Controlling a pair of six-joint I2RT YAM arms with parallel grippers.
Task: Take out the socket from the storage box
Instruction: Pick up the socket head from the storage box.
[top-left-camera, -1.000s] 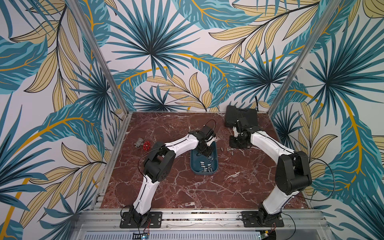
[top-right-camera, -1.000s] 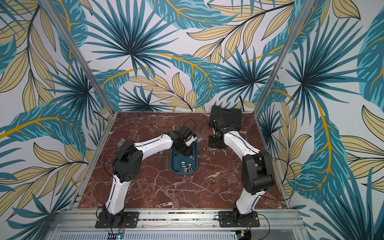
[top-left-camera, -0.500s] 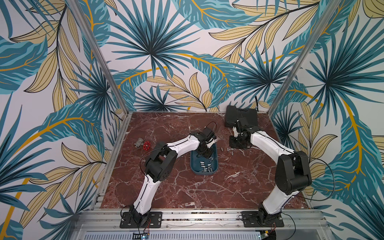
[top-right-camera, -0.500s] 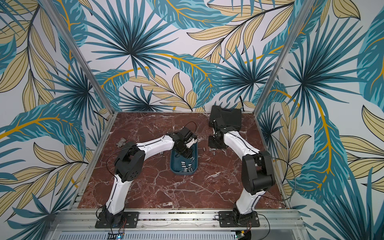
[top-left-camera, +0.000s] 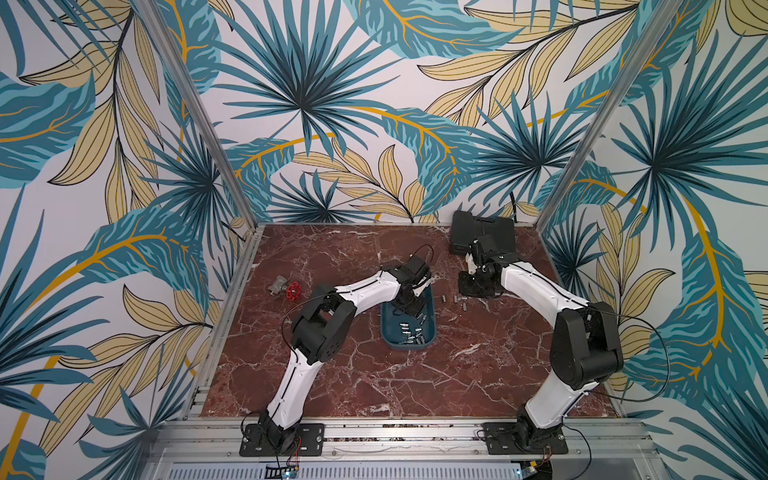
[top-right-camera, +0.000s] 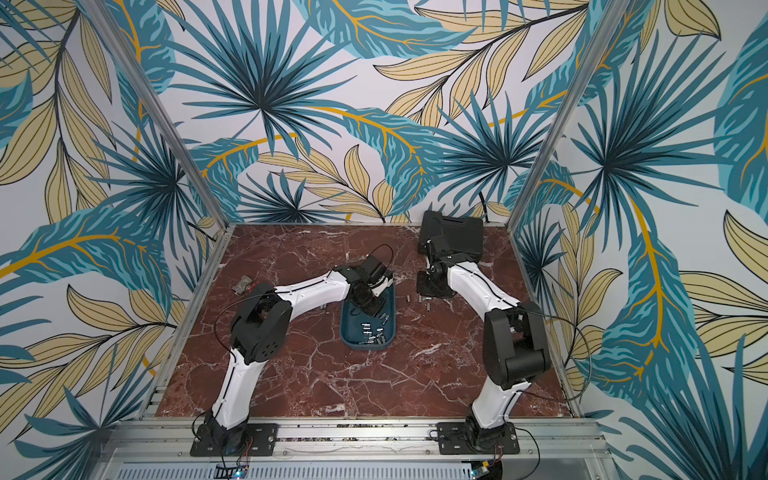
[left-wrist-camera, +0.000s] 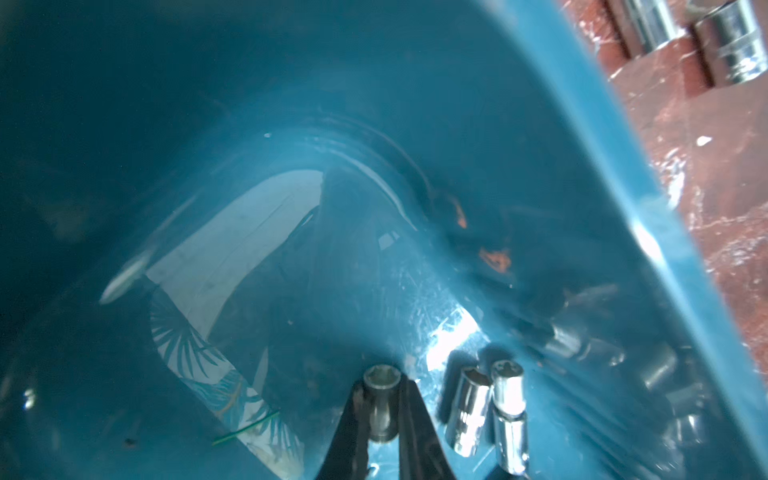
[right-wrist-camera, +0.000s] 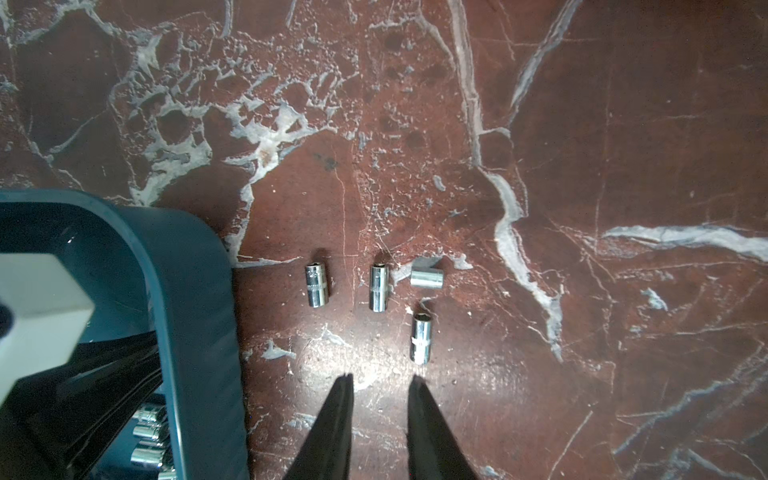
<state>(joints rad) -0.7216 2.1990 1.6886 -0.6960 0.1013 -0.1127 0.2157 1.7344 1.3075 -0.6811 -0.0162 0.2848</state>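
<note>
A: Where is the small chrome steel socket (left-wrist-camera: 382, 415)?
B: Inside the shallow teal-blue plastic storage box (left-wrist-camera: 540, 145), clenched between the black fingers (left-wrist-camera: 351, 432) of the left gripper (left-wrist-camera: 381, 386). Two more sockets (left-wrist-camera: 469, 407) lie just beside it on the box floor.
A: And the right gripper (right-wrist-camera: 381, 379)?
B: Its fingers stand apart, grasping nothing, over the red-brown marble worktop (right-wrist-camera: 623, 124), near four loose chrome sockets (right-wrist-camera: 379, 288) lying beside the box.

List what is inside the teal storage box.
Loose sockets lie at the near end of the storage box. The left gripper is inside too, shut on one socket. The box floor under its wrist is covered in both top views.
</note>
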